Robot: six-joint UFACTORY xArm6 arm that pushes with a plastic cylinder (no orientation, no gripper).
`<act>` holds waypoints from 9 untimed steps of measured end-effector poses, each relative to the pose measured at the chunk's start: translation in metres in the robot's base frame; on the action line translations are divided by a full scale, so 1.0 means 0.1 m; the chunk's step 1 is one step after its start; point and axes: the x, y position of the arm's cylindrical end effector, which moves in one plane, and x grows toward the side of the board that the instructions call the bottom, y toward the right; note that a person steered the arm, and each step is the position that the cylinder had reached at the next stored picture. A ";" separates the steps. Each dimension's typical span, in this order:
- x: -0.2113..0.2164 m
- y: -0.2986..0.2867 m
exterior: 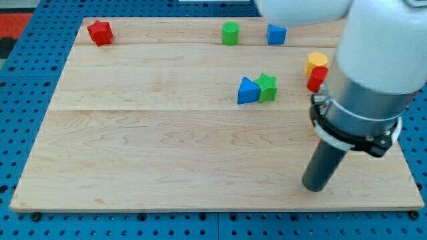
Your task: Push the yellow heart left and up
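A yellow block (317,61) sits near the view's right edge of the wooden board (167,147); the arm hides no part of it and its shape is a hexagon. A red block (317,79) touches it just below. My tip (313,189) rests on the board near the bottom right, well below both blocks and apart from every block.
A blue triangular block (247,91) and a green star (267,87) sit touching each other right of centre. A green cylinder (230,33) and a blue cube (276,34) stand near the top edge. A red star (100,32) is at the top left.
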 end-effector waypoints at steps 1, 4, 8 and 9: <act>-0.26 0.42; -0.81 0.75; -1.07 -1.20; -0.89 -1.66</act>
